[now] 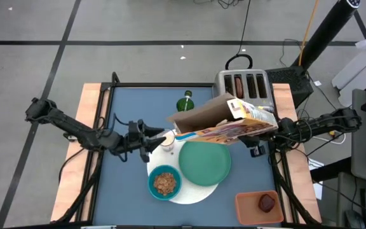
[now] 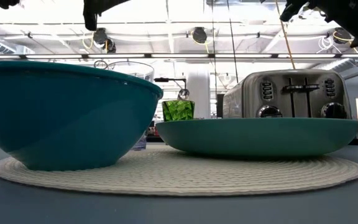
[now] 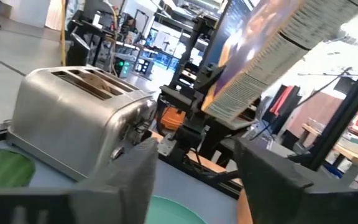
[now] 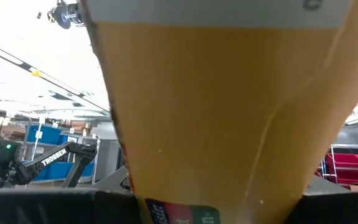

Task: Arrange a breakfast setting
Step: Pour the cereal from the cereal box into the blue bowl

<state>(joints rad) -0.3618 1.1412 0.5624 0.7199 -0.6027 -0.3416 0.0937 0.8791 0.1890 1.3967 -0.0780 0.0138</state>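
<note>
Cereal box [image 1: 224, 121] gripped in right jaws; left jaws open; only overhead shows fruit [image 1: 267, 202].

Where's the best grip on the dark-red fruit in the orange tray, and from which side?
Take the dark-red fruit across its middle, coming straight down from above. It is small and rounded and sits inside the orange tray, whose raised walls would likely block a sideways approach. The right gripper is nearest but holds the cereal box.
</note>
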